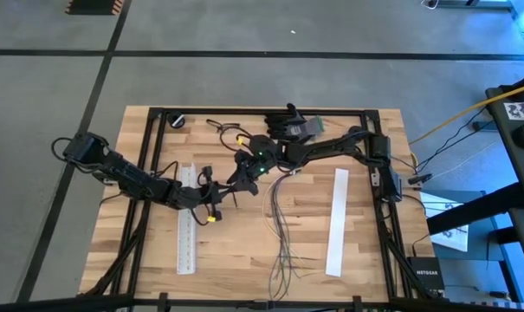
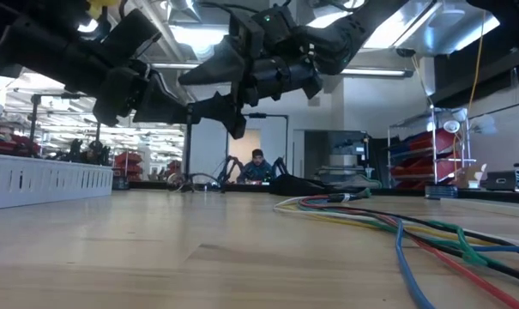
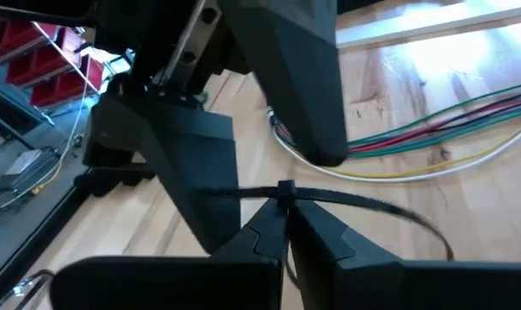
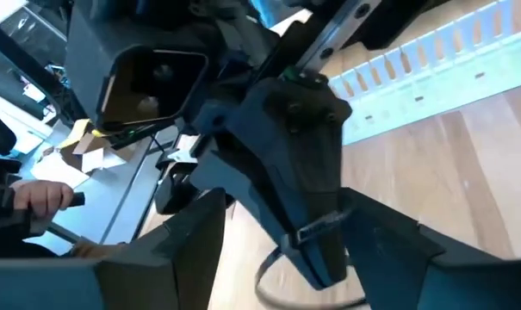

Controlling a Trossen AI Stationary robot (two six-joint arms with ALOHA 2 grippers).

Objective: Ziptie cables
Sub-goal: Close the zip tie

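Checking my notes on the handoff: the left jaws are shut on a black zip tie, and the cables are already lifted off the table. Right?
Not quite. The left gripper is shut on the black zip tie, as the left wrist view shows, but the cables lie loose on the table, not lifted; the high view shows that.

One word could be read: "NETGEAR", in pale letters on the black box (image 1: 431, 276) that lay at the counter's (image 1: 365, 260) right near corner in the high view. Nothing else in any view carried legible text or numbers.
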